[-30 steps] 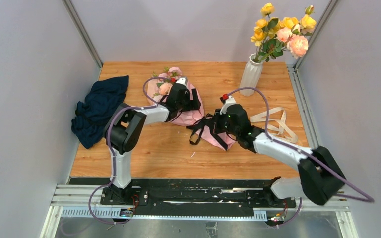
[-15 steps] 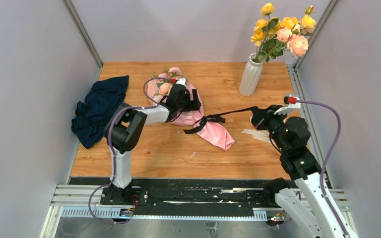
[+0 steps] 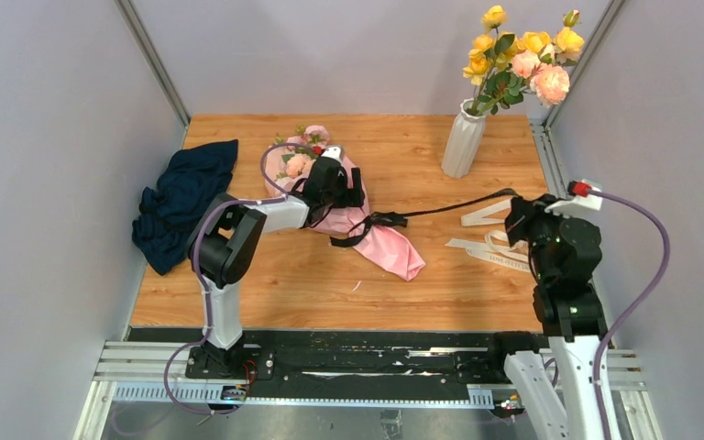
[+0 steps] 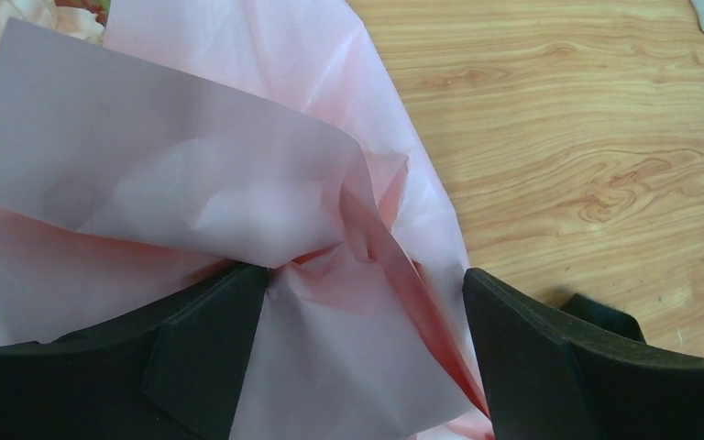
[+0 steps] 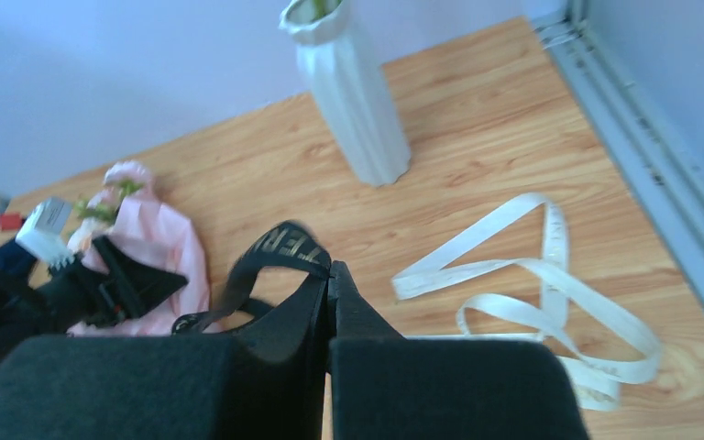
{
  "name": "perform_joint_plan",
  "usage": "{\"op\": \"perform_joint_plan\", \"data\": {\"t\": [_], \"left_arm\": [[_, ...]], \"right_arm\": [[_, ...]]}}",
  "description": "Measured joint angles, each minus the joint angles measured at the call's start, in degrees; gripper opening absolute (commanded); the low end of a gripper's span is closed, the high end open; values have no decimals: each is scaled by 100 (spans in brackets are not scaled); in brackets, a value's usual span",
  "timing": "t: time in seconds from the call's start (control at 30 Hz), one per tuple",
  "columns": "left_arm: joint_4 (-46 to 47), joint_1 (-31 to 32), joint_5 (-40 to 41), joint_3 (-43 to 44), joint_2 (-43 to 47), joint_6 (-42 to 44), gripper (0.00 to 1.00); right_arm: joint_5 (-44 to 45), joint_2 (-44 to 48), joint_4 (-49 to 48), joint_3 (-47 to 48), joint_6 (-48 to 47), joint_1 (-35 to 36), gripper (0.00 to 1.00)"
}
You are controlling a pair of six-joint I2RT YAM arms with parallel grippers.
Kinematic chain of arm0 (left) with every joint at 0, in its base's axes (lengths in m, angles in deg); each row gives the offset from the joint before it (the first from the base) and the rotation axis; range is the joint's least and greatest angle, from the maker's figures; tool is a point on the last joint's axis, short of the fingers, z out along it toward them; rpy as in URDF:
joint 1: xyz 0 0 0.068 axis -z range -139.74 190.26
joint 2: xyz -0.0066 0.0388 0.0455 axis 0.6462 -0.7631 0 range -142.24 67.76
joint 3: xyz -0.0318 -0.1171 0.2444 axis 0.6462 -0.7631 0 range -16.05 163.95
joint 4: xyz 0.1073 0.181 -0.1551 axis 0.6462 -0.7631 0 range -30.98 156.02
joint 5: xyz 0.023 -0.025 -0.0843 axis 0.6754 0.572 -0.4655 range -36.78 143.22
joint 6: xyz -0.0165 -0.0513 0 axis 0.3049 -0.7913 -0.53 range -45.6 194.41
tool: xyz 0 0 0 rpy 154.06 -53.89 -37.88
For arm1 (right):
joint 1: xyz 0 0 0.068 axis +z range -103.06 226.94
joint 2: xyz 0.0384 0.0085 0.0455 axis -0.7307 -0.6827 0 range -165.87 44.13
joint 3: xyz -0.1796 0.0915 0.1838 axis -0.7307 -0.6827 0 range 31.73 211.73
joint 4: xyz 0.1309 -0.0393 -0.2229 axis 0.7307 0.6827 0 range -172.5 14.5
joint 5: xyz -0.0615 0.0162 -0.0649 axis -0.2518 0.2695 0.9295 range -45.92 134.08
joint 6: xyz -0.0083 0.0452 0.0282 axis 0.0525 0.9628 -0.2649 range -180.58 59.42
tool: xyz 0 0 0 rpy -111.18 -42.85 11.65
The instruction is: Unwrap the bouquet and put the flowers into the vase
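wooden table [image 3: 312, 284] underneath. bouquet [image 3: 387, 249] flat on it near the middle, long axis slanting: flowers [image 3: 298, 163] toward far left, pointed pink tip toward near right. white ribbed vase [image 3: 463, 142] upright at far right, well apart. left gripper [image 4: 362, 312] spread wide, straddling mid-cone, pink paper [image 4: 238, 183] bunched between the fingers, unpinched. right gripper [image 5: 330, 275] off to the right, clamped tight on black ribbon [image 3: 449, 206], stretched back to the cone's waist.
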Motion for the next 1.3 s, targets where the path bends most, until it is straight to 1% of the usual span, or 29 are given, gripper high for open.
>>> {"op": "perform_joint_plan", "data": {"t": [0.1, 0.13, 0.17, 0.27, 0.3, 0.33, 0.37, 0.47, 0.57, 0.73, 0.8, 0.87, 0.9, 1.0, 1.07, 1.17, 1.3], "left_arm": [[-44, -13, 35, -4, 17, 39, 90], [-48, -15, 42, -4, 24, 44, 91], [-52, -15, 46, -7, 28, 57, 91], [-98, -13, 68, -9, 81, 85, 91], [-120, -11, 85, -17, 120, 103, 91], [-151, -9, 101, -42, 184, 125, 91], [-195, -2, 111, -63, 269, 140, 91], [-380, 42, 160, -92, 579, 188, 91], [-544, 160, 243, -92, 1038, 219, 91], [-706, 385, 286, -197, 1832, 114, 90], [-614, 413, 289, -529, 2076, -2, 88], [-439, 413, 323, -1115, 2243, -149, 87], [-319, 413, 374, -1512, 2253, -240, 87], [-197, 411, 487, -2258, 2111, -393, 87], [-92, 411, 570, -2527, 1961, -426, 87], [120, 413, 647, -2428, 1849, -455, 87], [199, 411, 691, -2085, 1534, -345, 87]], "right_arm": [[-48, 175, 109, 127, -68, -450, 0], [-127, 160, 114, 201, -87, -518, 4], [-254, 92, 109, 280, -94, -570, 14], [-951, -299, -59, 310, -57, -610, 59], [-1211, -463, -190, 232, -7, -610, 71], [-1403, -625, -332, 111, 48, -597, 78], [-1572, -796, -448, -39, 129, -553, 80], [-1720, -1314, -570, -404, 210, -269, 82], [-1659, -1843, -695, -597, 203, 251, 83], [-1473, -2824, -1342, -645, 232, 1097, 73], [-1412, -3292, -1591, -647, 269, 1353, 70], [-1419, -3770, -1823, -645, 350, 1484, 66], [-1416, -3956, -1908, -645, 382, 1508, 64], [-1414, -4583, -2159, -645, 501, 1574, 55], [-1394, -4872, -2299, -643, 557, 1611, 53], [-1392, -5206, -2562, -625, 581, 1784, 52], [-1325, -5652, -2754, -509, 586, 2061, 52]]}}
